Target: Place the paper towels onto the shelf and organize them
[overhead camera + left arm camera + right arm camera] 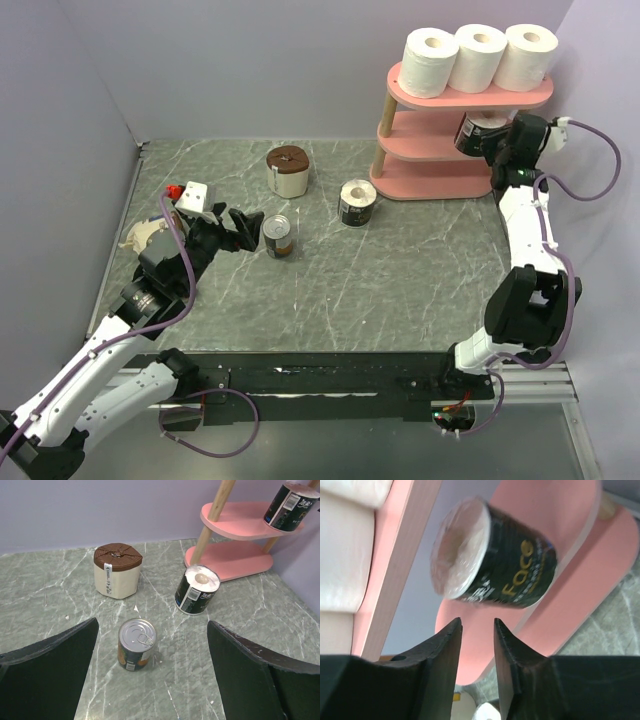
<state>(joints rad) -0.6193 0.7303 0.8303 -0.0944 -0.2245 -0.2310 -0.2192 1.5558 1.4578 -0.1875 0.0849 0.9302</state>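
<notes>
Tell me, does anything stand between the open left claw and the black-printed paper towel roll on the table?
Yes: a small metal can with a pull-tab lid stands just ahead of the left gripper, partly on its path to the black-printed roll beyond.

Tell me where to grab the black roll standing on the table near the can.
Grip its curved black sides from above. The black roll stands on end, core up, clear of the can and shelf, so jaws can probably straddle it.

Two white-and-black arms
Left arm [90, 365] and right arm [525, 225]: white links, black joints, purple cables [618, 158] looping alongside, black jaws.
</notes>
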